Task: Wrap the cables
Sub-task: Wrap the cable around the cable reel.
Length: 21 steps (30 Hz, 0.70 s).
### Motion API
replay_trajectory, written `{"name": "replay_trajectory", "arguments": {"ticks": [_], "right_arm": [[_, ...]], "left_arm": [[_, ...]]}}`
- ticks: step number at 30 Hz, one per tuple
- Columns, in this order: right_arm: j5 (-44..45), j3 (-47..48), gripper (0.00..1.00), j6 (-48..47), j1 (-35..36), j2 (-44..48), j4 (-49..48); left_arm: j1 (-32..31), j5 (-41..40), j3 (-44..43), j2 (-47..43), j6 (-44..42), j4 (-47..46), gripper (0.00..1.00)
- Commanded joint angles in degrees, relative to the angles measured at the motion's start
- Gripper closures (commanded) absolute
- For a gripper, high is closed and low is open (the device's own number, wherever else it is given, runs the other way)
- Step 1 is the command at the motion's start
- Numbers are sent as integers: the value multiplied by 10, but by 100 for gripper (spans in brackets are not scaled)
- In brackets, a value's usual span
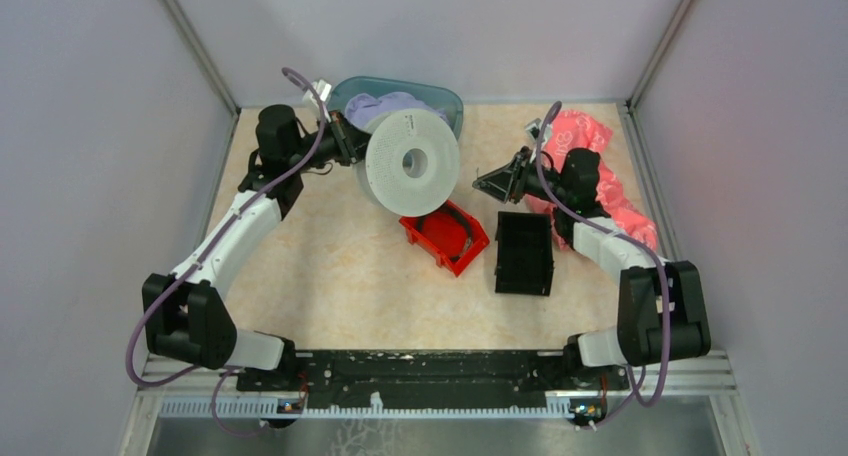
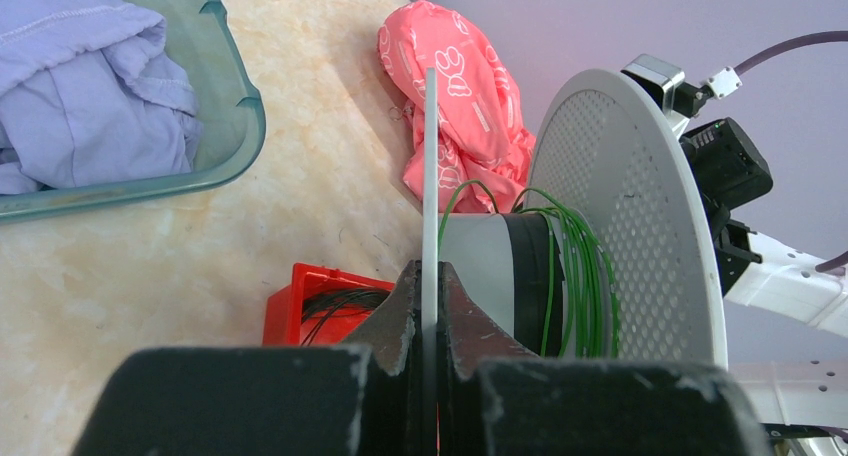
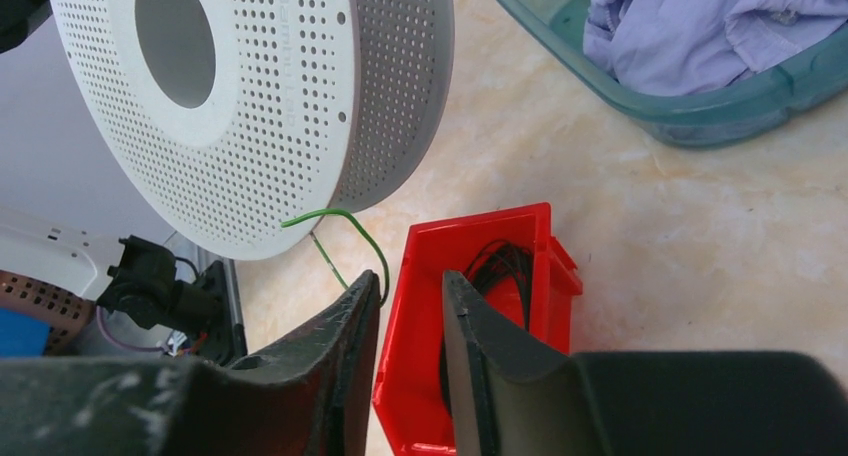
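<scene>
A white perforated spool [image 1: 412, 162] is held up off the table. My left gripper [image 1: 355, 141] is shut on the thin edge of its near flange [image 2: 430, 176]. Thin green cable [image 2: 580, 276] is wound in several turns on the spool's hub. In the right wrist view a loose green cable end [image 3: 345, 221] curls down from the spool's rim [image 3: 250, 106] to the tip of my right gripper's left finger [image 3: 365, 301]. My right gripper [image 3: 412, 286] has a gap between its jaws, and nothing shows inside the gap. It hovers just right of the spool [image 1: 485, 183].
A red bin [image 1: 445, 238] holding black wire coils [image 3: 505, 266] sits under the spool. A black bin [image 1: 524, 253] lies to its right. A teal tub [image 1: 440, 101] with lavender cloth [image 1: 390, 106] stands at the back, and a pink cloth [image 1: 585, 136] lies at the back right.
</scene>
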<state>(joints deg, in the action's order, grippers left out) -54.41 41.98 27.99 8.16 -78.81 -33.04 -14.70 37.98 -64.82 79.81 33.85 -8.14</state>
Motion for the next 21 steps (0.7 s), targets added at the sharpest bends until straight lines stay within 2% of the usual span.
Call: {"name": "replay_trajectory", "arguments": {"ticks": [1,5,11,21], "right_arm": [[-8,6,75,11,8,1,-60],[-4,5,82,15,12,2,-66],[19,2,100,19,27,0,-65],[41,28,100,67,78,-41,-84]], "left_arm": [[-2,11,-25,-16,16,-46,100],[-2,11,-24,-16,18,-47,100],[-2,12,-23,-12,38,-55,100],[0,38,3,15,160,-126,100]]}}
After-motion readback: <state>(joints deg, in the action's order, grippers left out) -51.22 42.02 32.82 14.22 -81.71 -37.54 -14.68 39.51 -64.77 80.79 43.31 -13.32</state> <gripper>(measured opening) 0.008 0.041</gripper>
